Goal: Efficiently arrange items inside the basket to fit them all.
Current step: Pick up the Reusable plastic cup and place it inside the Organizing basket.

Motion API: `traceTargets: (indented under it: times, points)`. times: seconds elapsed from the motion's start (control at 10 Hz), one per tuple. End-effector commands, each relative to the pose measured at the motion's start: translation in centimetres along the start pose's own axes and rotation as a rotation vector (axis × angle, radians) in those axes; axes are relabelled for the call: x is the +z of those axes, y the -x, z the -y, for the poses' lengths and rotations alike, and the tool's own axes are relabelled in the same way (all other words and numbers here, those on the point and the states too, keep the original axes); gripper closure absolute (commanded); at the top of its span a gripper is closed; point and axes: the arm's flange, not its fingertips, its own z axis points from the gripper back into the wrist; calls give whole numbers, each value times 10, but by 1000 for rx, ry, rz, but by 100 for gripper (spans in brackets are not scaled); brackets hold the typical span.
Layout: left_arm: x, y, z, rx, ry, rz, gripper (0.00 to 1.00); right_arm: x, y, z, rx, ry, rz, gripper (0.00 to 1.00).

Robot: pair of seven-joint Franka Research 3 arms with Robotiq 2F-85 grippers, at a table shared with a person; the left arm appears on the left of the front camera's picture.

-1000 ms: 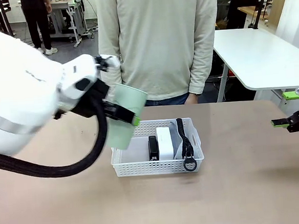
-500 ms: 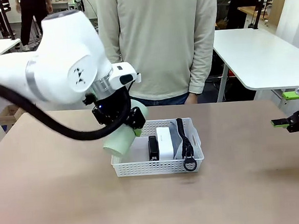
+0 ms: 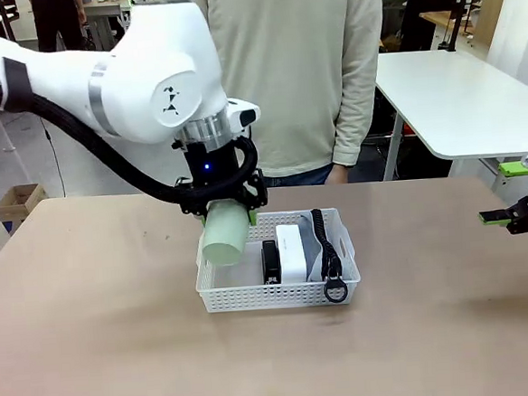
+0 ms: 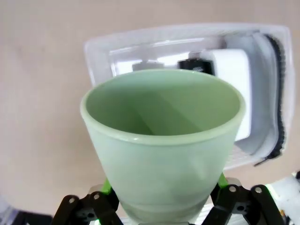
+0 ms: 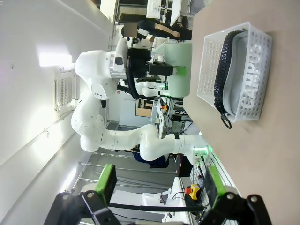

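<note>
**Cup hanging over the last free slot in the basket**

While the left gripper [image 3: 226,221] hangs over the near-left end of the basket [image 3: 278,295], it's clamped on the pale green cup [image 3: 224,238], base tilted down toward the camera. Looks like light, stiff, slick plastic, so squeezing the lower wall seems right to me. Just right of the claw sit the black stapler [image 3: 270,259], white box [image 3: 291,252] and grey pouch [image 3: 326,248], packed tight. A person [image 3: 282,70] stands behind the table.

From the left wrist, the cup [image 4: 163,145] sits between the green pads [image 4: 106,187], and the empty bit of basket [image 4: 98,56] is straight beyond its rim.

From the right wrist, that gripper [image 5: 159,187] has its jaws spread wide with nothing in them, well away from the basket [image 5: 236,70]; the basket's side [image 5: 246,70] reads "CAMPUS".
</note>
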Motion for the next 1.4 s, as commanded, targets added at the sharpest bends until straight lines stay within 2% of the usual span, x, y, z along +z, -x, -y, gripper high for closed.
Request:
traceTargets:
  times: [0.0, 0.1, 0.2, 0.3, 0.4, 0.7, 1.0, 1.2, 1.3]
  points:
    - [0, -4, 16, 83, -92, -99, 14, 1, 1, -3, 13, -10, -1, 0]
    - [0, 0, 0, 0, 0, 0, 14, 1, 1, -3, 13, -10, -1, 0]
    - [0, 0, 0, 0, 0, 0, 14, 1, 1, -3, 13, -10, -1, 0]
    - [-9, 4, 6, 46, -55, -48, 14, 1, 1, -3, 13, -10, -1, 0]
    - [-14, 4, 5, 110, -92, -12, 14, 1, 1, -3, 13, -10, -1, 0]
    - [-30, 10, 12, 161, -111, 127, 14, 1, 1, -3, 13, -10, -1, 0]
    - [-52, 2, 12, 135, -118, 128, 14, 1, 1, -3, 13, -10, -1, 0]
    - [-67, -9, 13, 139, -125, 67, 14, 1, 1, -3, 13, -10, -1, 0]
    - [-72, -11, 15, 145, -131, 79, 14, 1, 1, -3, 13, -10, -1, 0]
